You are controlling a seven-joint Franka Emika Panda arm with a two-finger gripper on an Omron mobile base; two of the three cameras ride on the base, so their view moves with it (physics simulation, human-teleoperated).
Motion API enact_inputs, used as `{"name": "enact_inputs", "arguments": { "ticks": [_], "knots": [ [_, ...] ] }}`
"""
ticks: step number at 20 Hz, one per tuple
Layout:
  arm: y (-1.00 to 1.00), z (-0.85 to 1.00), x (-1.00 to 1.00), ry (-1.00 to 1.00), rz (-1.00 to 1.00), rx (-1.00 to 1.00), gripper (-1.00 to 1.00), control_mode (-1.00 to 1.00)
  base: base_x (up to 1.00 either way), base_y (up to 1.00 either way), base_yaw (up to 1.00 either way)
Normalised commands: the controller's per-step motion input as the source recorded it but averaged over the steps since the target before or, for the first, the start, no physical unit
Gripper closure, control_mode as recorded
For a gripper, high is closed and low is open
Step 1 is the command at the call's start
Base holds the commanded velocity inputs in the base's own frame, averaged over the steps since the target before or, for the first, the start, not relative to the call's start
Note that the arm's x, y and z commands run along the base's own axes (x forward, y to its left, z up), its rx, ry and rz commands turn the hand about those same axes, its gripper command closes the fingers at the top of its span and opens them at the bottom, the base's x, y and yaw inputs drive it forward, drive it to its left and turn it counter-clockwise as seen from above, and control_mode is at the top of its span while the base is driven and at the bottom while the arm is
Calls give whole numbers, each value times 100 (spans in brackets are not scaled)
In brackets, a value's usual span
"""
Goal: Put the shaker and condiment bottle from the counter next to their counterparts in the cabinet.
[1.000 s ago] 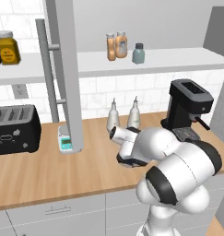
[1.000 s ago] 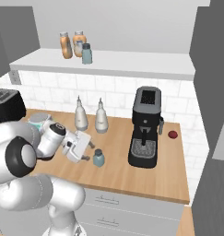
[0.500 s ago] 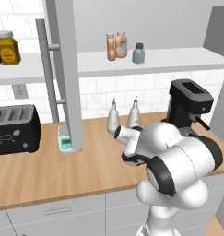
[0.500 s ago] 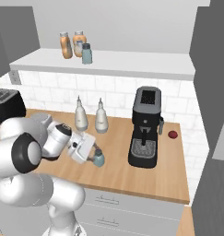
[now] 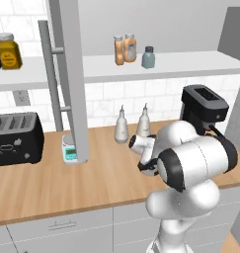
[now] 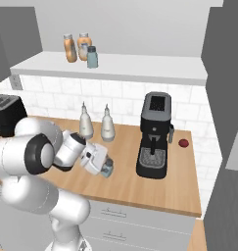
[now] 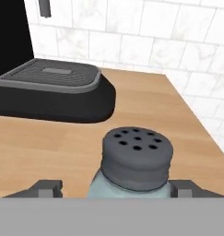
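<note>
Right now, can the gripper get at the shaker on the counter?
Probably yes: the shaker already stands between the gripper's fingers, nothing blocking; the coffee machine sits behind it.

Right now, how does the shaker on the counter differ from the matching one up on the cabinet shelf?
The counter shaker sits low on the wooden counter, beside the coffee machine; the shelf shaker stands high on the white shelf. The counter shaker is flanked by the end effector fingertips; the shelf shaker is untouched, next to two orange bottles. The counter shaker is tilted, the shelf shaker upright; both look pale blue-grey with a dark cap.
</note>
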Motion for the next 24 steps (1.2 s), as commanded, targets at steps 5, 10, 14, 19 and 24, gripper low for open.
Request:
{"name": "enact_inputs", "arguments": {
  "ticks": [5, 10, 14, 19, 24],
  "knots": [
    [-21, -1, 5, 0, -1, 1, 100, -100, 0, 0, 0],
    [-9, 41, -21, -16, 0, 0, 100, -100, 0, 0, 0],
    [0, 66, -56, -32, 2, 0, 100, -100, 0, 0, 0],
    [0, 66, -54, -27, 9, 0, 100, -100, 0, 0, 0],
    [0, 72, -49, -32, 11, 0, 100, -100, 0, 0, 0]
  ]
}}
